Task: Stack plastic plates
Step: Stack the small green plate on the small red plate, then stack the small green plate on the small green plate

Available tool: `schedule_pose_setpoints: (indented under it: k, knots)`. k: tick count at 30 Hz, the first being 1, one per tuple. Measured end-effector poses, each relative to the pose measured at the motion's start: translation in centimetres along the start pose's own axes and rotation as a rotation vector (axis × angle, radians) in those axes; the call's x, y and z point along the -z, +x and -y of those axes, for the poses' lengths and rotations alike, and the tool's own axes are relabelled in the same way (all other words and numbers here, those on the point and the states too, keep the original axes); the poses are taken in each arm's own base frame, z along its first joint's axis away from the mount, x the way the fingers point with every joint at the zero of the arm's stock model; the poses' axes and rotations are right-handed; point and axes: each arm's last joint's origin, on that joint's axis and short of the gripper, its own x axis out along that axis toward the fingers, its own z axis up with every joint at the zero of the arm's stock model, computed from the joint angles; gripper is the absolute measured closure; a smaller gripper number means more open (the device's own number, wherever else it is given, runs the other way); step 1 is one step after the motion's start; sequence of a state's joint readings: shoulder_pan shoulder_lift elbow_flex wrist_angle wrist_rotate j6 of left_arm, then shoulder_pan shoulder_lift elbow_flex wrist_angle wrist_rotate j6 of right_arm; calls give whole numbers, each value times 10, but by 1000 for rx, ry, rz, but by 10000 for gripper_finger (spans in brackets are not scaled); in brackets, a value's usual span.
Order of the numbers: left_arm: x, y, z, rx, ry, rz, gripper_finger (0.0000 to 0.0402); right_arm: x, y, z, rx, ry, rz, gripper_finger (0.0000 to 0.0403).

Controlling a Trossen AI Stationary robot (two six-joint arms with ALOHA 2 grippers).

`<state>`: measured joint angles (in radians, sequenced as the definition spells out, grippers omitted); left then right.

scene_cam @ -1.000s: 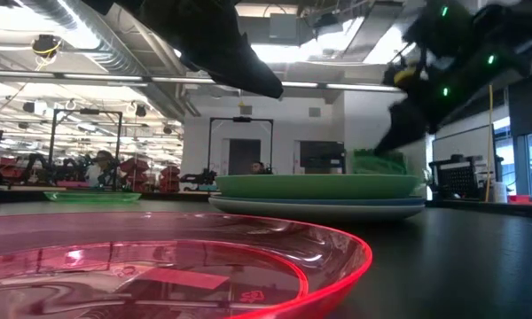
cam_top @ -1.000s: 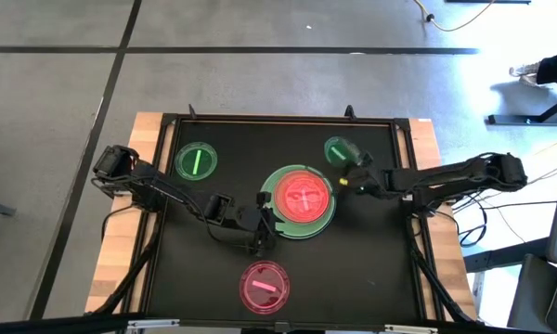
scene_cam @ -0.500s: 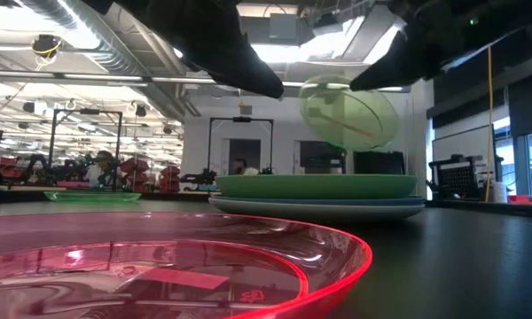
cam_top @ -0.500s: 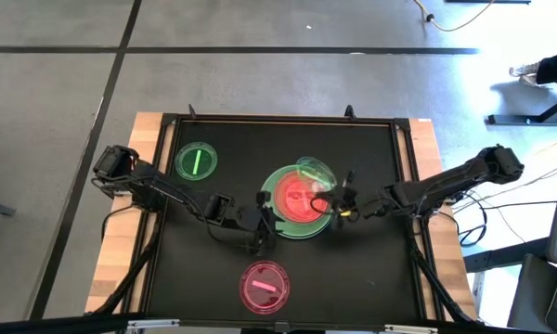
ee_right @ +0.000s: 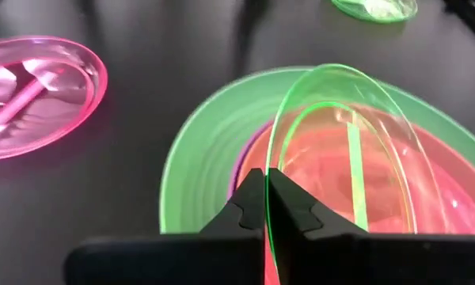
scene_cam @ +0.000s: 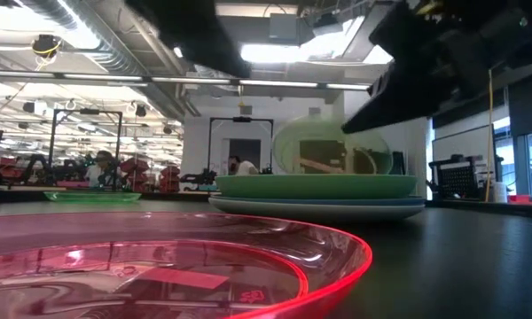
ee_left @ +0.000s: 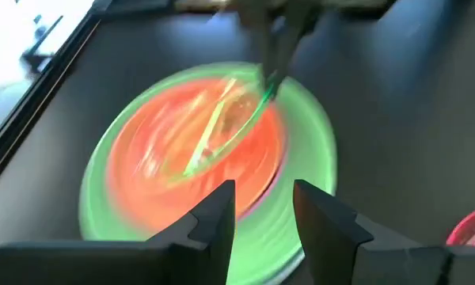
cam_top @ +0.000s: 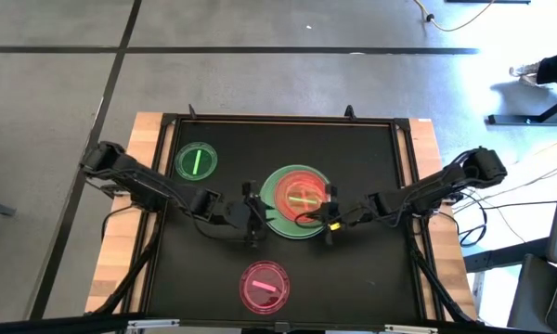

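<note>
While pinched in right hand (ee_right: 266, 207), green plate (ee_right: 344, 150) tilted.

Grey concrete floor (cam_top: 260, 79) crossed by dark seams surrounds the table; beyond, bright ceiling lights (scene_cam: 288, 51), ducting, a dark doorway (scene_cam: 246, 152).

Motion blur smears the stacked plates (ee_left: 210, 162) across the left wrist view's centre. In the low view the red plate (scene_cam: 173, 266) is cut off by the lower left edge, and both arms leave the top edge.
</note>
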<state>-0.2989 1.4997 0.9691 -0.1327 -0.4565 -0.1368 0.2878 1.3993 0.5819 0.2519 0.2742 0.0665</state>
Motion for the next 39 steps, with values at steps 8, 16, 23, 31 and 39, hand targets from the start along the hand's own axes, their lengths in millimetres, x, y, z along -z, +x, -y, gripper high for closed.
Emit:
schedule_pose_setpoints:
  k: [8,16,23,31,39]
  knots:
    - [31,-13,-15,-239,-64,-275,279,10,9,0,79,40,-48,342]
    - [51,-15,-43,-475,-230,-453,279,2,9,0,86,-4,-31,236]
    - [84,-10,-67,-627,-388,-552,279,-1,10,0,84,-4,-27,213]
    - [130,-4,-99,-743,-493,-662,279,-1,10,0,86,-8,-27,212]
    - [161,-1,-115,-797,-557,-673,279,-1,10,0,94,-24,-26,212]
